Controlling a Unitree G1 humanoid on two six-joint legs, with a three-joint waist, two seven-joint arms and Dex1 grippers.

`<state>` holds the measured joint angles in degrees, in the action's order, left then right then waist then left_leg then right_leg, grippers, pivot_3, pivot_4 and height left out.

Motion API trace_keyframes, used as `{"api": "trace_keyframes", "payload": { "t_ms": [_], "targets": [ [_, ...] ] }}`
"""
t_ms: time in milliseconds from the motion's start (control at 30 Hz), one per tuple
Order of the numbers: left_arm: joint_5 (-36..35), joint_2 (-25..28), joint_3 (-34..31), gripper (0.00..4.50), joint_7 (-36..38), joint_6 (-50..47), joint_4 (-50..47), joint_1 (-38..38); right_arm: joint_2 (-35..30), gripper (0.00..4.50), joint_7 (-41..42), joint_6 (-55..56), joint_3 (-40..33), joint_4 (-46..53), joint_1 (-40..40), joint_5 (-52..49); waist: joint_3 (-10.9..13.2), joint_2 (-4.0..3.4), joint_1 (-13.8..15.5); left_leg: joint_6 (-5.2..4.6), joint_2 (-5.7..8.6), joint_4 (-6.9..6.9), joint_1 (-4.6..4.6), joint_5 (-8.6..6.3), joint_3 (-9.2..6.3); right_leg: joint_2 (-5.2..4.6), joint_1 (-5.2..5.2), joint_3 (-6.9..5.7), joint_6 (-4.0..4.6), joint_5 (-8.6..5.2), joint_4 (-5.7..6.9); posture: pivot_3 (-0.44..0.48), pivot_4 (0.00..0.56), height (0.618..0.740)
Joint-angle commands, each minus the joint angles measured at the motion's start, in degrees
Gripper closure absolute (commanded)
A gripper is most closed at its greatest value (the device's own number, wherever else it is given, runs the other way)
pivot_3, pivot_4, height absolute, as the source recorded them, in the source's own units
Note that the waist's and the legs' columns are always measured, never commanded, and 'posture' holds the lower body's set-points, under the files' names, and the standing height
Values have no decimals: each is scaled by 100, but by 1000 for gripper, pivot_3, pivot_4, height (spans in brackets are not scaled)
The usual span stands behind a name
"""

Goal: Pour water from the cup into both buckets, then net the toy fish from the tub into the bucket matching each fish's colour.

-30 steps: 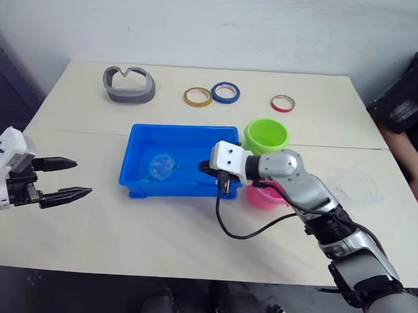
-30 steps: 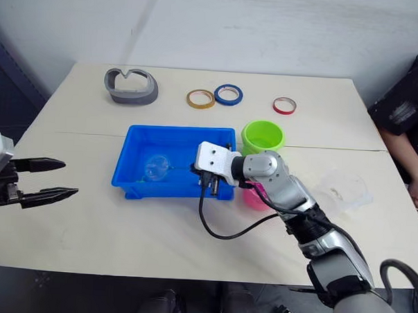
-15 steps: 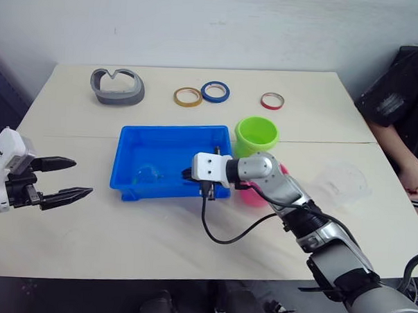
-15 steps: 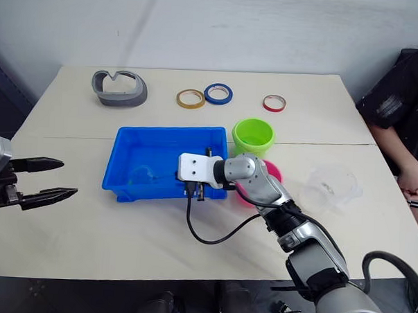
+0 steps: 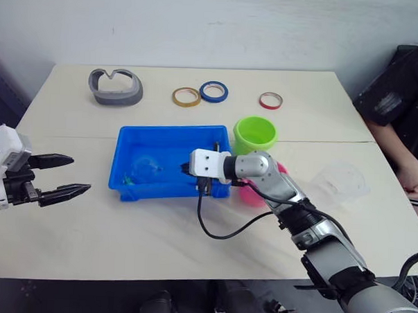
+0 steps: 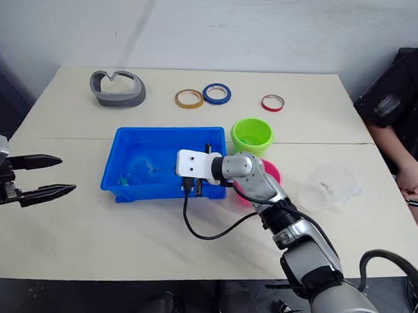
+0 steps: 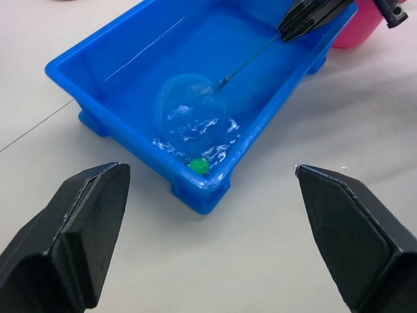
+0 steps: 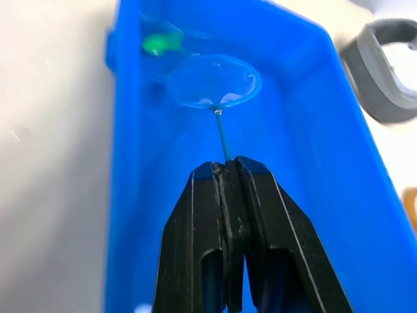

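My left pincer [image 5: 64,175] hangs over the near left part of the pale desk [image 5: 157,237], its two black fingers spread wide and holding nothing. The shallow rectangular bright blue plastic tub [image 5: 167,189] lies ahead of it and to its right, well apart from the fingertips.

My right pincer [image 8: 228,179] reaches into the tub from the tub's right end. Its fingers are pressed together on the slim dark wire handle of the net [image 8: 214,81]. Straight ahead of these fingertips, the net's thin see-through ring hoop sits low in the tub's left half, where the water surface shows ripples. Just beyond the hoop, in the tub's near left corner, lies one tiny green plastic toy fish [image 8: 156,43], apart from the ring.

Behind the right pincer's wrist, the bright pink round plastic bucket [image 5: 257,195] stands just beside the tub's right end, partly hidden by my forearm. The lime green round plastic bucket [image 5: 255,134] stands just beyond it, near the tub's far right corner. The wide clear plastic cup [image 5: 341,183] rests further right on the desk, well apart from both pincers.

At the desk's far side lie a grey curved plastic piece [image 5: 115,86], then a yellow tape ring [image 5: 186,96], a blue tape ring [image 5: 214,91] and a red tape ring [image 5: 271,100].
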<state>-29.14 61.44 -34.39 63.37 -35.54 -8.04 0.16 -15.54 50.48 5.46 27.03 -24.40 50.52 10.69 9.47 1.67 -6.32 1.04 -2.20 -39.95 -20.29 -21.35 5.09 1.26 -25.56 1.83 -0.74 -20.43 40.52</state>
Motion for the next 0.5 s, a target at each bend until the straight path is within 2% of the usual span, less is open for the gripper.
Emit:
{"api": "trace_keyframes", "payload": {
  "t_ms": [33,367,500],
  "targets": [
    [-49,91,-16,34,-6,70,-6,-140,29,4500,23,336,-5,-8,50,63,0,0,-6,0,0,0,0,0,0,0,0,0,0,0,0,0,150,740],
    [-36,99,37,34,14,71,29,-221,324,4500,310,-7,-68,299,-209,-122,0,0,-3,1,0,0,0,0,0,0,0,0,0,0,1,0,150,740],
    [-36,95,30,34,17,82,55,-242,462,4500,553,-1038,-324,734,-372,-625,0,0,2,0,0,1,0,0,0,0,0,0,0,0,1,0,150,740]
  ]
}}
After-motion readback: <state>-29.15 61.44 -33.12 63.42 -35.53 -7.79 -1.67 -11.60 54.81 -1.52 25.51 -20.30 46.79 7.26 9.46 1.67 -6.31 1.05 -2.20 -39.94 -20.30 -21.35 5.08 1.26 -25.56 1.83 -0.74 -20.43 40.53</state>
